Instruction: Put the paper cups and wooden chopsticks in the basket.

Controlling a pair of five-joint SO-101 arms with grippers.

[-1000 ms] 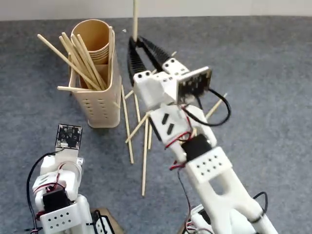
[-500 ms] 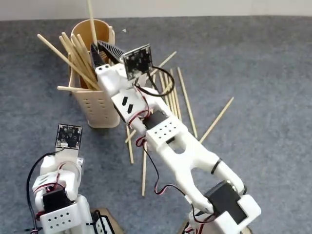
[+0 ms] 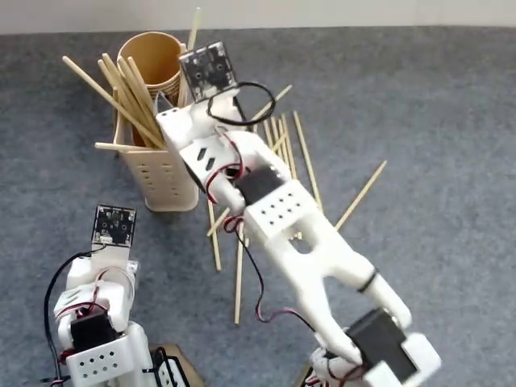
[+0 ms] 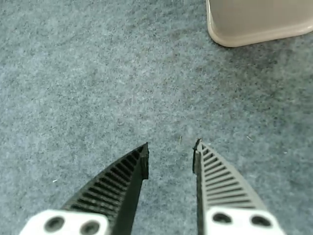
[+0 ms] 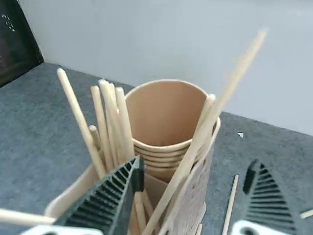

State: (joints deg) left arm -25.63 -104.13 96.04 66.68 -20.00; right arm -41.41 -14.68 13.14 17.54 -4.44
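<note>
Grey carpet under left end effector (agape); right end effector spread above basket.

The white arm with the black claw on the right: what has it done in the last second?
The right gripper carried a wooden chopstick from beside the perforated cream plastic basket to above it, then opened; the stick now leans in the basket beside the stacked brown paper cups. The left gripper, the basket and the loose wooden chopsticks on the grey carpet stayed put.
</note>
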